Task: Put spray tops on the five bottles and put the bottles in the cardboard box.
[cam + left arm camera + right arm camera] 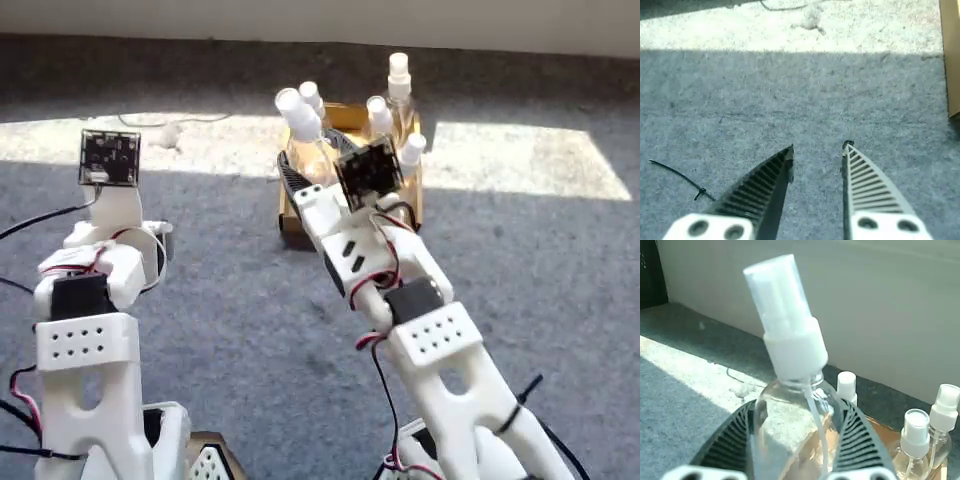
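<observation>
Reaching out to the cardboard box (413, 195), the right gripper (795, 440) clamps a spray-topped bottle (792, 405), tilted, beside other bottles (915, 440) standing inside. The left gripper (818, 148) hangs apart, jaws parted over carpet (790, 90), with a cable tie (680, 177) nearby.

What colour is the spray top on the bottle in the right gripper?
The plastic spray top on the clear bottle is white; right wrist view shows it best.

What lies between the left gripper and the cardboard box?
Bare carpet alone separates the left gripper from the cardboard box in the left wrist view.
</observation>
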`<state>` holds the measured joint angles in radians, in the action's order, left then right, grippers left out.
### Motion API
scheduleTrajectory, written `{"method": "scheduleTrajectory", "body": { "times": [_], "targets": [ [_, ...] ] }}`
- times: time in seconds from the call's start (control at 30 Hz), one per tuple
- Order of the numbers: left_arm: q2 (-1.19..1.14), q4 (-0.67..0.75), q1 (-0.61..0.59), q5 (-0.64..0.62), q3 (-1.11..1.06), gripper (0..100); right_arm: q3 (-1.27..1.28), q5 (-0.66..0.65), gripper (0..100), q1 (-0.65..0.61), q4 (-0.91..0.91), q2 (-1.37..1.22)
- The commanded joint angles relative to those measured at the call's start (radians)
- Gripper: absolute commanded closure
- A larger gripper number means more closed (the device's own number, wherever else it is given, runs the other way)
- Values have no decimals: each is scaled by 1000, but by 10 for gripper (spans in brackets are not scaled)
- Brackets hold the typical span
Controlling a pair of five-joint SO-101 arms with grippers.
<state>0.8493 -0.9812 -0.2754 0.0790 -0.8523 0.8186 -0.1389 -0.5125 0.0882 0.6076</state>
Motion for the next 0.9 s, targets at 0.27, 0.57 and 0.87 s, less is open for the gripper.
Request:
{"method": "scheduleTrajectory", "body": {
  "times": [0.27, 0.57, 0.87],
  "targets": [
    [13, 477, 2, 5, -424, 842, -245, -3, 995, 7, -266, -387],
    [13, 477, 25, 5, -429, 842, -45, -2, 995, 7, -641, -496],
    [13, 477, 25, 5, -429, 842, -36, 87, 995, 41, -786, -642]
  ]
}}
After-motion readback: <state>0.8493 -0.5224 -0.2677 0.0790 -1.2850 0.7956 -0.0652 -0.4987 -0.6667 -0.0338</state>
